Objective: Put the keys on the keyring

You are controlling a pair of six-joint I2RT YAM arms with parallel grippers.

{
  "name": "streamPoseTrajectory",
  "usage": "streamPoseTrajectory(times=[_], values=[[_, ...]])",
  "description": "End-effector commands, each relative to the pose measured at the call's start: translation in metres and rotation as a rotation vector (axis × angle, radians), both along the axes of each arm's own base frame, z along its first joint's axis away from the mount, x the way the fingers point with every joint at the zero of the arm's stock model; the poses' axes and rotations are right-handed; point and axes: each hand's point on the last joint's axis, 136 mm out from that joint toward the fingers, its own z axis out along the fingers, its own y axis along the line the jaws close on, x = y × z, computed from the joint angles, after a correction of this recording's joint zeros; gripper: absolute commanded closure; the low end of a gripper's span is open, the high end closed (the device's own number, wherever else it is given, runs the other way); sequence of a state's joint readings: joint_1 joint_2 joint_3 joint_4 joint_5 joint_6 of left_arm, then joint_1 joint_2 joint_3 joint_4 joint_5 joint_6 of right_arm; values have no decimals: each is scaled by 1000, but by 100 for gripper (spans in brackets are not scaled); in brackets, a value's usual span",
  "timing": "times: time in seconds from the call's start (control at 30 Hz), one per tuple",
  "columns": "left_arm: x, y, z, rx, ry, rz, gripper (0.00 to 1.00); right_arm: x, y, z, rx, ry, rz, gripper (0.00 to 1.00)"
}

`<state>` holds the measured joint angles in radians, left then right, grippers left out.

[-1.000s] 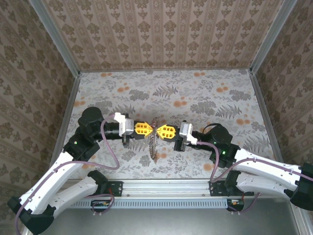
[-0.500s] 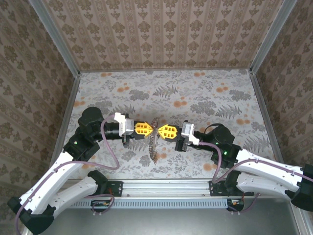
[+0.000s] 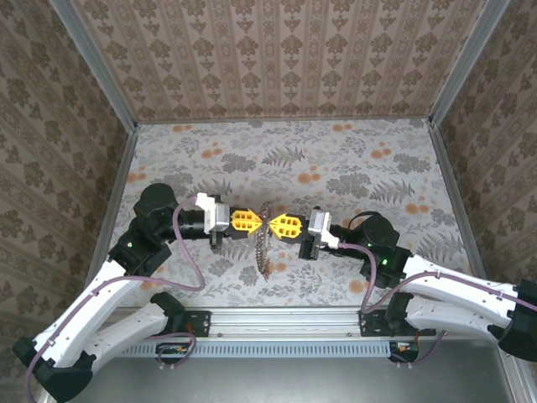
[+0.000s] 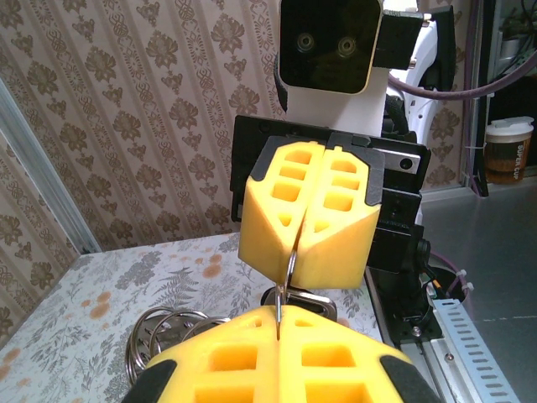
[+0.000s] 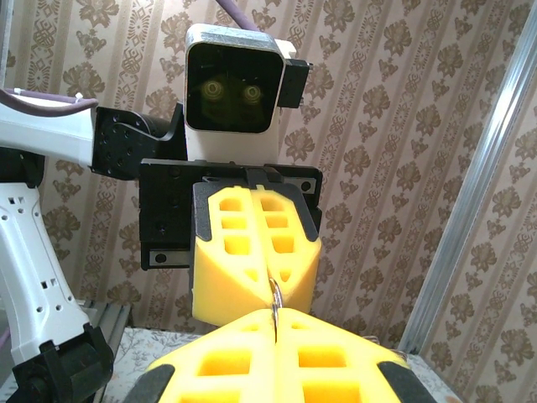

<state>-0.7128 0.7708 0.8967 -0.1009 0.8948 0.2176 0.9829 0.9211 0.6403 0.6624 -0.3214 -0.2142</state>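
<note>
Where they meet tip to tip in the top view, the left gripper (image 3: pixel 257 222) and right gripper (image 3: pixel 274 224) are both fully closed, with the keyring (image 3: pixel 262 246) hanging down between them. From the left wrist, both pinch one thin wire loop of it, keys (image 4: pixel 304 302) bunched beneath. The right wrist view shows that shared pinch head-on.

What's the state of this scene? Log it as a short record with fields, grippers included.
keyring: thin wire pinched from both sides, held above the table
left gripper: shut on the keyring
right gripper: shut on the keyring, tip to tip with the left gripper
keys: hang in a bunch with chain below the grippers; count unclear
table: floral-patterned surface
</note>
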Motion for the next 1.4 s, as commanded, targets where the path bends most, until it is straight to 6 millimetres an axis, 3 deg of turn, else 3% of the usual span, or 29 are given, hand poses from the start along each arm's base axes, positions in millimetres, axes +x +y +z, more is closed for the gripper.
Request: streamPoseTrajectory(times=[0.0, 1.37], values=[[-11, 3, 15, -47, -42, -38, 100, -6, -7, 20, 51, -41, 2, 100], [-12, 3, 14, -46, -44, -41, 100, -5, -8, 20, 60, -41, -9, 100]])
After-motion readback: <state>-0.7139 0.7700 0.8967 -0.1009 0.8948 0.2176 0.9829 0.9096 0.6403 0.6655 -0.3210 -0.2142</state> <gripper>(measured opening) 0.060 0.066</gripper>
